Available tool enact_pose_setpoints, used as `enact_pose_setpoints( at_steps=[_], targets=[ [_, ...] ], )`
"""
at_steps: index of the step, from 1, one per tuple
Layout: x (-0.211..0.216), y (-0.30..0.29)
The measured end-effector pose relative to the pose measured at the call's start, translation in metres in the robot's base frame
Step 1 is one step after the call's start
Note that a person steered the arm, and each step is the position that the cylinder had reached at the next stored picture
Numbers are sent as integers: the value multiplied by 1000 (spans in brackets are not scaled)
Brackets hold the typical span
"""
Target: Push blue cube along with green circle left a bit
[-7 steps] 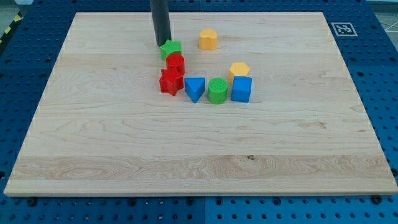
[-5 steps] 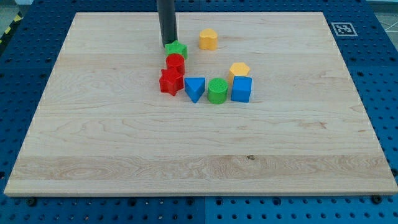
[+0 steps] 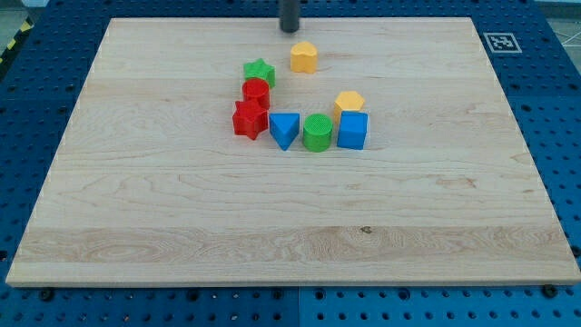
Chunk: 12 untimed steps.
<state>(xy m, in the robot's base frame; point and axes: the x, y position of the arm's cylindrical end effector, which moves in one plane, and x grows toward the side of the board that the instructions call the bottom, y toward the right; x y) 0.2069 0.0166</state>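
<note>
The blue cube [image 3: 353, 131] sits right of centre on the wooden board [image 3: 182, 209]. The green circle [image 3: 317, 133] sits just off its left side. A blue triangle [image 3: 285, 129] lies just left of the green circle. My tip [image 3: 290, 30] is at the view's top, near the board's far edge. It is well above and left of the blue cube and touches no block.
A yellow hexagon [image 3: 349, 103] sits just above the blue cube. A red star [image 3: 249, 119], a red cylinder [image 3: 256, 93] and a green star [image 3: 259, 72] form a column left of the blue triangle. A yellow block [image 3: 304, 56] lies below my tip.
My tip moved from beside the green star up and to the right, to the board's top edge. The green star shifted slightly right early on. The other blocks have not moved.
</note>
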Motion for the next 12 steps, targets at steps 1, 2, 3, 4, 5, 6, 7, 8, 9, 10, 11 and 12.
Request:
enact_pose_setpoints(
  at_steps=[1,2,3,4,5,6,7,8,9,10,11,12],
  targets=[
    [-2,53],
    [1,117],
    [34,176],
    [89,203],
    [146,206],
    [201,204],
    [222,188],
    [243,155],
    [253,115],
    [240,107],
    [233,102],
    [233,84]
  ],
)
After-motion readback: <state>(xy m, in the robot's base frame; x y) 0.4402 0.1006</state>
